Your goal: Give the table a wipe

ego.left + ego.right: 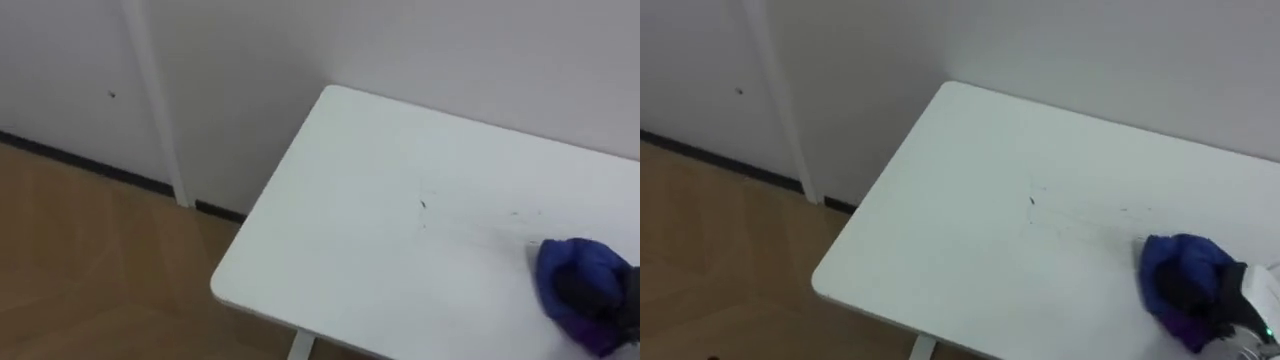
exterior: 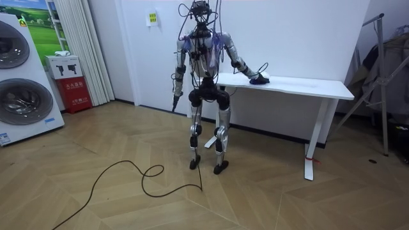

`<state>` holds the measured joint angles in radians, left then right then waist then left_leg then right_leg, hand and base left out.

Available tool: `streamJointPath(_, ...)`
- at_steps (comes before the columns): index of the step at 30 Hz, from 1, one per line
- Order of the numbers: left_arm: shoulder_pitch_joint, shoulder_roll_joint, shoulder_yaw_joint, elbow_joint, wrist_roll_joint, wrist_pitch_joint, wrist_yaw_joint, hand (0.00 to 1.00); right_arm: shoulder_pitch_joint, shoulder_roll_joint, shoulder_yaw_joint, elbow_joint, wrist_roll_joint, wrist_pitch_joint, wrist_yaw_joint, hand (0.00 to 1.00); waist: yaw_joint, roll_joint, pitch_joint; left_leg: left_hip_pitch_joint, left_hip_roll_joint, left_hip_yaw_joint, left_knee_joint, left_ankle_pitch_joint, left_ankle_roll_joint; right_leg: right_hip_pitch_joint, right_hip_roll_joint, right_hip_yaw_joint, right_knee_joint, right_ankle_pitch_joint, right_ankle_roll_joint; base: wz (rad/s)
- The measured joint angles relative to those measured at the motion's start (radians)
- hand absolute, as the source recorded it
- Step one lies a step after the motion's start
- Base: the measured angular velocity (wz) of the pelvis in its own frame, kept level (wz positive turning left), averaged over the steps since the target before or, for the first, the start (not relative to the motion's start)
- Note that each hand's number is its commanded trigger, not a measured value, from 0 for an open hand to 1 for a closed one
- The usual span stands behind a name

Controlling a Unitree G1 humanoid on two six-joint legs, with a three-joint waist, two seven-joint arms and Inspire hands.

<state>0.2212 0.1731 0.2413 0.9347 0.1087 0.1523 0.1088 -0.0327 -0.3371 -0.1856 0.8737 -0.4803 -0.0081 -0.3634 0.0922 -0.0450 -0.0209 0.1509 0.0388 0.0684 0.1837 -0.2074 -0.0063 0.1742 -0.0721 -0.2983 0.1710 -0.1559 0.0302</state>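
One hand is doing the work: the robot's right hand [image 1: 1230, 300] is lying on a bunched blue cloth [image 1: 570, 265] on the white table [image 1: 380, 180], with its dark fingers curling into the folds and holding the cloth down against the top. Blue fabric is showing above the fingers and a purplish edge is showing below them. The cloth is sitting toward the near right of the eye views, well apart from the table's rounded left corner, and to its left a small dark speck [image 1: 422, 204] is lying on the bare surface with faint smudges trailing from it toward the cloth. In the room view the robot is standing upright on the wooden floor [image 2: 128, 147] at the end of the table on the room view's left, facing the white wall [image 2: 307, 32]. Its right arm is reaching out sideways and slightly downward to the tabletop, bent a little at the elbow, with the hand resting on the cloth around the middle of the table's depth. Its left arm is hanging straight down along its side, the left hand [image 2: 175, 96] at hip height and well clear of the table; that hand is fully open. Two washing machines [image 2: 22, 83] and a red cabinet [image 2: 71, 89] are standing along the wall at the room view's left.
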Motion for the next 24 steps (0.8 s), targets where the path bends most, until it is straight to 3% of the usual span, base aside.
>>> streamJointPath(2, -0.015, -0.010, -0.039, 0.000, -0.017, 0.003, -0.003, 0.00, -0.035, 0.028, 0.041, -0.041, -0.011, 0.069, 0.003, 1.00, 0.009, 0.008, 0.0012, 0.000, 0.009, 0.023, 0.001, -0.001, -0.008, -0.016, 0.009, 0.025, 0.005, 0.004, -0.007, -0.47)
streamJointPath(3, -0.035, -0.020, -0.060, 0.000, -0.019, 0.011, -0.005, 0.00, -0.046, 0.048, 0.071, -0.110, -0.048, 0.137, 0.022, 1.00, 0.033, 0.012, 0.0032, -0.004, 0.018, 0.049, 0.001, 0.000, -0.014, -0.036, 0.013, 0.038, 0.015, 0.006, -0.014, -0.65)
streamJointPath(4, -0.060, -0.026, -0.087, 0.004, -0.020, 0.021, -0.005, 0.00, -0.059, 0.070, 0.143, -0.199, -0.091, 0.199, 0.061, 1.00, 0.052, 0.014, 0.0047, -0.011, 0.026, 0.072, 0.000, 0.004, -0.019, -0.060, 0.019, 0.056, 0.023, 0.009, -0.023, -0.65)
streamJointPath(5, -0.073, -0.026, -0.104, 0.012, -0.021, 0.024, -0.006, 0.00, -0.071, 0.084, 0.195, -0.243, -0.119, 0.224, 0.089, 1.00, 0.055, 0.014, 0.0048, -0.017, 0.028, 0.077, -0.001, 0.009, -0.018, -0.071, 0.023, 0.066, 0.029, 0.011, -0.027, -0.65)
streamJointPath(6, -0.108, -0.027, -0.138, 0.036, -0.028, 0.032, -0.007, 0.00, -0.113, 0.118, 0.308, -0.330, -0.167, 0.266, 0.152, 1.00, 0.069, 0.012, 0.0084, -0.020, 0.031, 0.098, -0.009, 0.017, -0.022, -0.100, 0.025, 0.082, 0.054, 0.009, -0.035, -0.56)
streamJointPath(7, -0.143, -0.029, -0.165, 0.055, -0.028, 0.041, -0.013, 0.00, -0.167, 0.156, 0.411, -0.374, -0.228, 0.281, 0.202, 1.00, 0.089, 0.012, 0.0126, -0.021, 0.036, 0.115, -0.016, 0.024, -0.026, -0.127, 0.025, 0.082, 0.074, 0.006, -0.043, -0.51)
streamJointPath(8, -0.159, -0.031, -0.176, 0.060, -0.032, 0.042, -0.016, 0.00, -0.204, 0.186, 0.462, -0.377, -0.250, 0.281, 0.226, 1.00, 0.097, 0.011, 0.0156, -0.021, 0.038, 0.118, -0.014, 0.025, -0.028, -0.142, 0.023, 0.082, 0.086, 0.003, -0.047, -0.25)
streamJointPath(9, -0.188, -0.035, -0.194, 0.062, -0.038, 0.043, -0.026, 0.00, -0.278, 0.241, 0.530, -0.370, -0.270, 0.279, 0.266, 1.00, 0.115, 0.007, 0.0273, -0.027, 0.038, 0.120, -0.007, 0.027, -0.030, -0.160, 0.013, 0.079, 0.114, -0.009, -0.052, 0.00)
streamJointPath(10, -0.218, -0.041, -0.206, 0.062, -0.035, 0.042, -0.036, 0.00, -0.352, 0.276, 0.556, -0.343, -0.277, 0.247, 0.293, 1.00, 0.142, 0.002, 0.0407, -0.040, 0.038, 0.118, 0.007, 0.025, -0.028, -0.182, 0.002, 0.075, 0.145, -0.026, -0.054, 0.11)
streamJointPath(12, -0.228, -0.043, -0.209, 0.054, -0.028, 0.044, -0.039, 0.00, -0.429, 0.291, 0.557, -0.294, -0.276, 0.216, 0.306, 1.00, 0.182, 0.008, 0.0425, -0.071, 0.049, 0.113, 0.027, 0.019, -0.022, -0.221, -0.018, 0.056, 0.202, -0.042, -0.044, 0.24)
streamJointPath(14, -0.222, -0.028, -0.204, 0.050, -0.027, 0.048, -0.039, 0.00, -0.456, 0.284, 0.518, -0.266, -0.270, 0.217, 0.300, 1.00, 0.212, 0.008, 0.0424, -0.104, 0.057, 0.109, 0.065, 0.013, -0.022, -0.279, -0.107, -0.016, 0.355, -0.089, -0.016, 0.33)
streamJointPath(15, -0.212, -0.015, -0.204, 0.050, -0.028, 0.055, -0.040, 0.00, -0.455, 0.270, 0.491, -0.214, -0.261, 0.225, 0.279, 1.00, 0.212, 0.008, 0.0420, -0.117, 0.058, 0.099, 0.104, 0.005, -0.021, -0.278, -0.213, -0.044, 0.427, -0.111, 0.012, 0.71)
streamJointPath(16, -0.211, 0.005, -0.202, 0.046, -0.023, 0.062, -0.041, 0.00, -0.441, 0.238, 0.472, -0.163, -0.243, 0.240, 0.264, 1.00, 0.213, 0.005, 0.0401, -0.129, 0.071, 0.100, 0.123, 0.003, -0.026, -0.276, -0.305, -0.043, 0.457, -0.107, 0.026, 0.76)
streamJointPath(17, -0.211, 0.011, -0.200, 0.038, -0.010, 0.063, -0.040, 0.00, -0.433, 0.220, 0.465, -0.142, -0.231, 0.246, 0.256, 1.00, 0.212, 0.001, 0.0375, -0.136, 0.084, 0.104, 0.128, 0.000, -0.031, -0.277, -0.336, -0.031, 0.456, -0.101, 0.033, 0.69)
streamJointPath(19, -0.212, 0.044, -0.149, 0.036, 0.036, 0.063, -0.040, 0.00, -0.412, 0.182, 0.389, -0.103, -0.161, 0.208, 0.207, 1.00, 0.213, -0.004, 0.0344, -0.164, 0.151, 0.118, 0.168, -0.018, -0.081, -0.266, -0.406, -0.004, 0.363, -0.021, 0.047, 0.22)
streamJointPath(20, -0.212, 0.053, -0.133, 0.035, 0.041, 0.065, -0.040, 0.00, -0.409, 0.174, 0.375, -0.091, -0.151, 0.197, 0.201, 1.00, 0.211, -0.004, 0.0343, -0.166, 0.171, 0.111, 0.178, -0.022, -0.097, -0.250, -0.412, -0.006, 0.321, 0.008, 0.049, 0.00)
streamJointPath(21, -0.212, 0.081, -0.124, 0.022, 0.045, 0.070, -0.037, 0.00, -0.388, 0.158, 0.342, -0.083, -0.139, 0.178, 0.188, 1.00, 0.202, -0.006, 0.0339, -0.174, 0.209, 0.087, 0.199, -0.026, -0.132, -0.216, -0.410, -0.019, 0.248, 0.063, 0.057, 0.14)
streamJointPath(22, -0.213, 0.103, -0.125, 0.011, 0.050, 0.070, -0.034, 0.00, -0.360, 0.135, 0.319, -0.076, -0.120, 0.153, 0.185, 1.00, 0.184, -0.020, 0.0282, -0.176, 0.251, 0.064, 0.211, -0.022, -0.170, -0.189, -0.403, -0.052, 0.207, 0.101, 0.069, 0.15)
streamJointPath(23, -0.214, 0.114, -0.125, 0.006, 0.050, 0.070, -0.031, 0.00, -0.358, 0.124, 0.310, -0.070, -0.118, 0.144, 0.183, 1.00, 0.176, -0.024, 0.0299, -0.176, 0.272, 0.063, 0.216, -0.017, -0.188, -0.190, -0.394, -0.062, 0.209, 0.108, 0.071, 0.00)
streamJointPath(24, -0.221, 0.132, -0.122, 0.007, 0.045, 0.067, -0.021, 0.00, -0.353, 0.101, 0.300, -0.063, -0.111, 0.133, 0.178, 1.00, 0.160, -0.041, 0.0290, -0.176, 0.312, 0.067, 0.229, -0.005, -0.211, -0.210, -0.374, -0.074, 0.247, 0.076, 0.119, -0.41)
